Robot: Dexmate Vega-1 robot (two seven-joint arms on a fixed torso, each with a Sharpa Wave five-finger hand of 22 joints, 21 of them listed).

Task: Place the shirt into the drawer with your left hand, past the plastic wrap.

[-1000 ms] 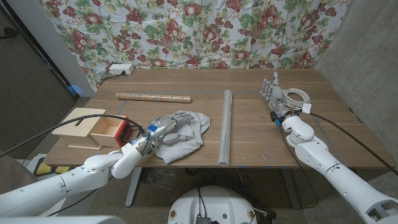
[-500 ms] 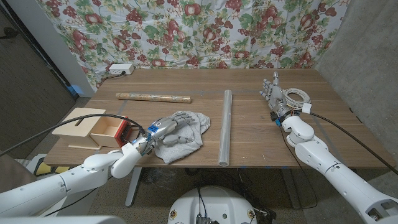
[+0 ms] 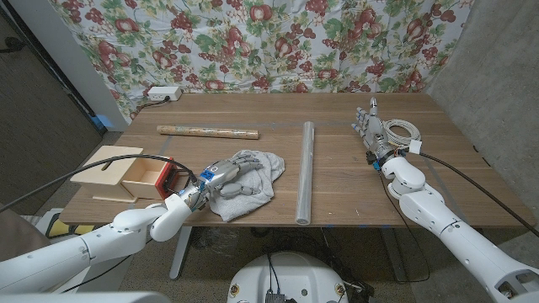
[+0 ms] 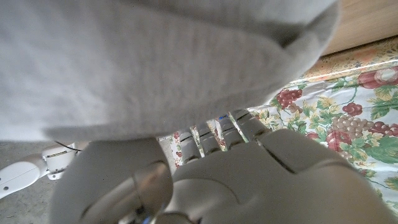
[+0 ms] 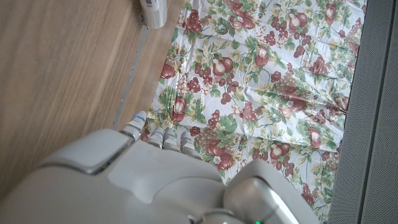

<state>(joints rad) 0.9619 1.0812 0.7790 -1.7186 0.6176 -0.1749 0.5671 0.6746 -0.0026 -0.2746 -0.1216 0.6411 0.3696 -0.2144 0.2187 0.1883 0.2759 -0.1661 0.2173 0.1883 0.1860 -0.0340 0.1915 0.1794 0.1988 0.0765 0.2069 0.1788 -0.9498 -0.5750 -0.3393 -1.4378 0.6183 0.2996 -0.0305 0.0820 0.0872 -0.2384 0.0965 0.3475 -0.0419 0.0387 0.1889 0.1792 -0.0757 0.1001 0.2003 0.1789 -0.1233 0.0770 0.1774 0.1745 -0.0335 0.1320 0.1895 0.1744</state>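
A crumpled grey shirt lies near the table's front edge, between the wooden drawer box and the clear plastic wrap roll. My left hand lies on the shirt's left part with its fingers curled into the cloth. Seen from the left wrist, the grey shirt bunches right over the fingers of my left hand. The drawer stands pulled out, red at the front, just left of that hand. My right hand stands upright at the far right, fingers apart, holding nothing.
A brown patterned paper roll lies behind the shirt. White cables coil beside my right hand. A white power strip sits at the back left. The plastic wrap's end shows in the right wrist view.
My left hand's fingers have curled no further into the shirt, and the cloth looks about the same. The right arm has stayed still.
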